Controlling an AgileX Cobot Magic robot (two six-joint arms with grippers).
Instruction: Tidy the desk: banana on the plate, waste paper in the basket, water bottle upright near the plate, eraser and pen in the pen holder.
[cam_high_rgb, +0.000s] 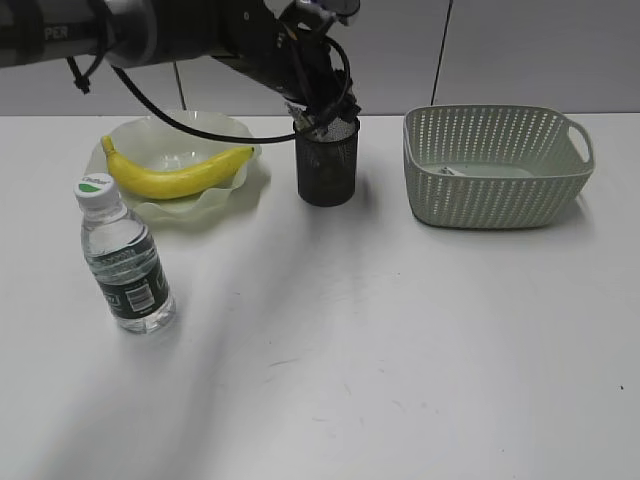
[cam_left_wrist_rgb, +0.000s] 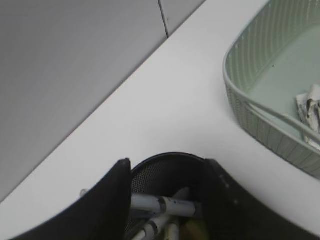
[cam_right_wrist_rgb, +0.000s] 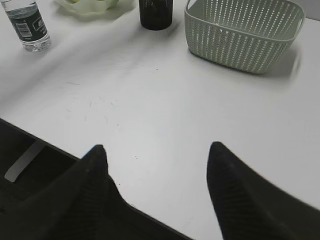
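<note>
The banana (cam_high_rgb: 180, 178) lies on the ruffled green plate (cam_high_rgb: 215, 125). The water bottle (cam_high_rgb: 125, 265) stands upright in front of the plate. The waste paper (cam_left_wrist_rgb: 311, 107) lies in the pale green basket (cam_high_rgb: 495, 190). My left gripper (cam_left_wrist_rgb: 167, 162) hovers at the mouth of the black mesh pen holder (cam_high_rgb: 327, 165), jaws open on either side of the rim. Several pens (cam_left_wrist_rgb: 170, 204) lie inside the holder, one crosswise between the jaws. A yellowish thing sits beneath them; I cannot tell what it is. My right gripper (cam_right_wrist_rgb: 155, 150) is open and empty over the desk's (cam_high_rgb: 350, 350) front edge.
The left arm and its cables (cam_high_rgb: 200, 40) reach in from the top left above the plate. The basket (cam_left_wrist_rgb: 255, 125) stands to the right of the pen holder. A grey wall runs behind the desk. The desk's front edge shows in the right wrist view (cam_right_wrist_rgb: 60, 150).
</note>
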